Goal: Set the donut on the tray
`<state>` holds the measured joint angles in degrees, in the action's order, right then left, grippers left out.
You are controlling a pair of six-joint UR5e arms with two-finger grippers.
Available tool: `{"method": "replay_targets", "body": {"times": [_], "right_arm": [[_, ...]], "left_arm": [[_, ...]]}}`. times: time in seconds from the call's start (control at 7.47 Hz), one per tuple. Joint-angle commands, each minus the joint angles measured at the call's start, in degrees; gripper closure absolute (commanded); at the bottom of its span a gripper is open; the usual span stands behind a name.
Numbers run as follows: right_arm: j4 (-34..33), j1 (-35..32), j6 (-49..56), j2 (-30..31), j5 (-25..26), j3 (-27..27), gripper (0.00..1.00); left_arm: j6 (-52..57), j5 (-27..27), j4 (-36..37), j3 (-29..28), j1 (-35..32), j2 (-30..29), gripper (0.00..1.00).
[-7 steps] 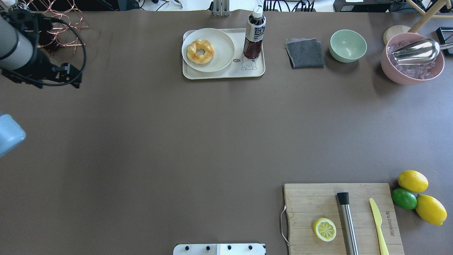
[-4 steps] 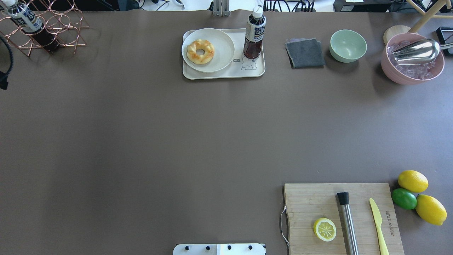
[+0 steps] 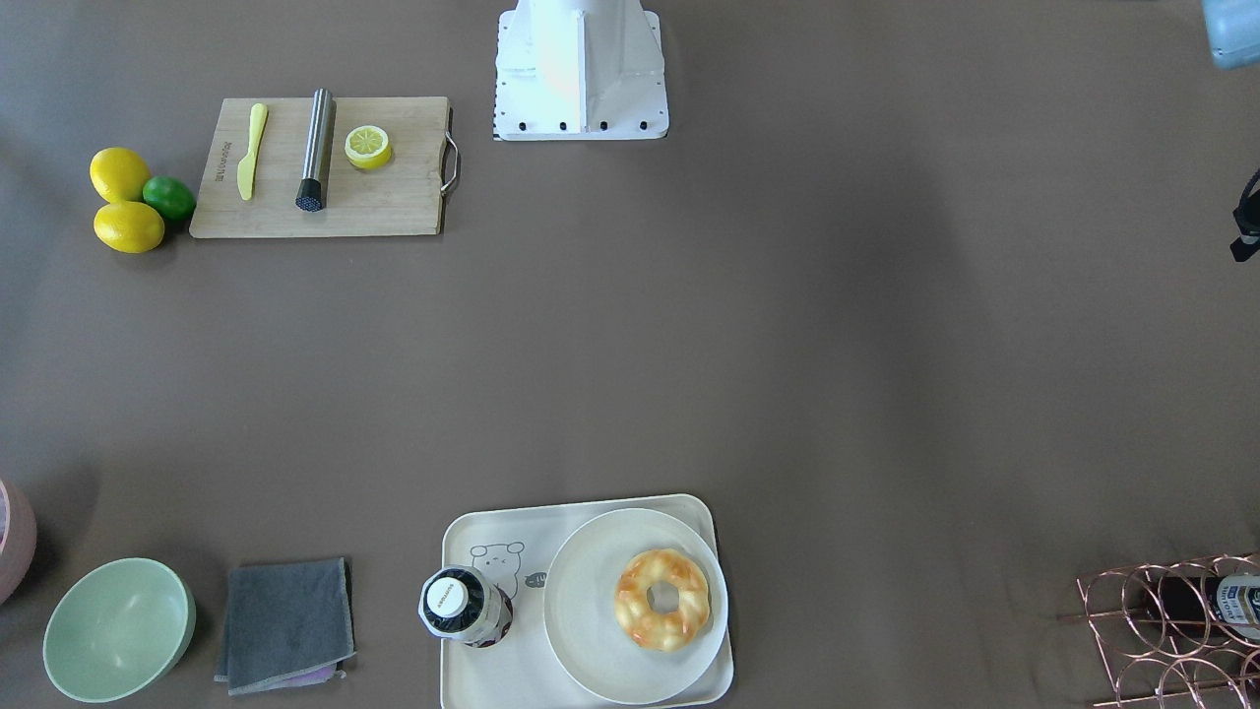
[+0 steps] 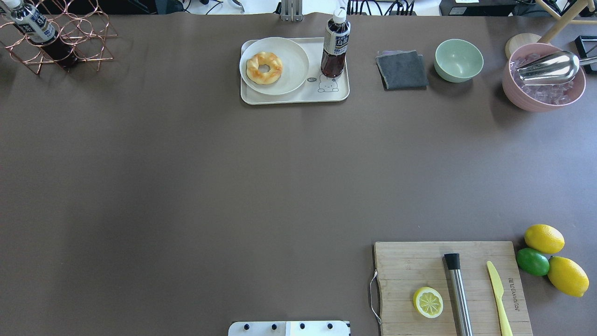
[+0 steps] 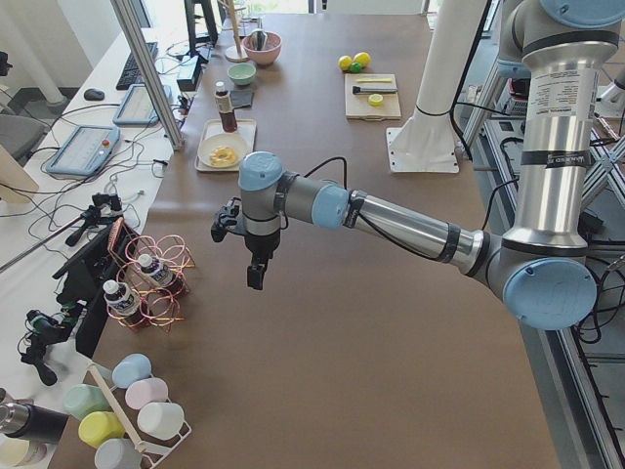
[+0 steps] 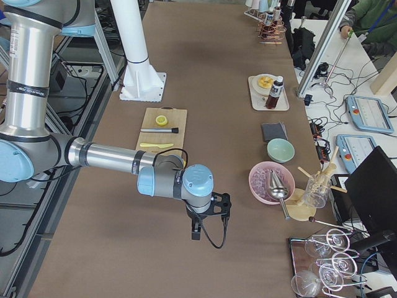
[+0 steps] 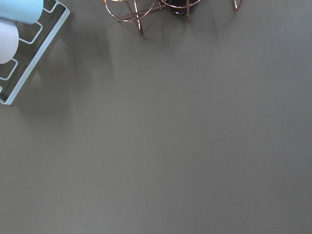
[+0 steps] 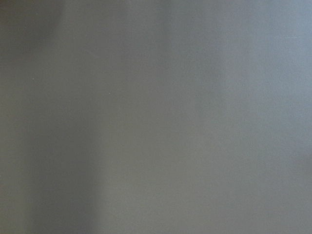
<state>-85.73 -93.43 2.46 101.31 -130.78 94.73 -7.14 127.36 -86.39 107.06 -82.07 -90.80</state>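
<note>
Donut (image 4: 264, 68) was found on the plate (image 4: 293, 65), carried by the tray (image 4: 280, 99) at the table's (image 4: 233, 186) twelve o'clock; placement was judged complete. The state of the left pincer (image 5: 255, 274) and the right pincer (image 6: 195, 233), open or closed, could not be told.

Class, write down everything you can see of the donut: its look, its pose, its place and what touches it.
The donut is a lumpy ring, pale yellow with orange-brown glazed patches and an open hole in the middle. It lies flat and whole on a round white plate, which sits on the cream tray beside a bottle. Only the plate touches it.
</note>
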Motion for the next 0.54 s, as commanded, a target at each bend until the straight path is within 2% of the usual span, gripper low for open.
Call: {"method": "replay_targets", "body": {"times": [0.0,0.13,0.4], "right_arm": [[0.0,0.0,0.0,0.1,0.0,0.1,0.01],[0.0,0.0,0.0,0.2,-0.1,0.2,0.01],[0.0,0.0,0.0,0.2,-0.1,0.3,0.01]], "left_arm": [[1.0,0.9,-8.9,-4.8,-1.1,4.6,0.01],[1.0,0.9,-10.0,-7.2,-1.3,5.3,0.01],[0.6,1.6,-10.1,-6.7,-3.4,5.5,0.01]]}}
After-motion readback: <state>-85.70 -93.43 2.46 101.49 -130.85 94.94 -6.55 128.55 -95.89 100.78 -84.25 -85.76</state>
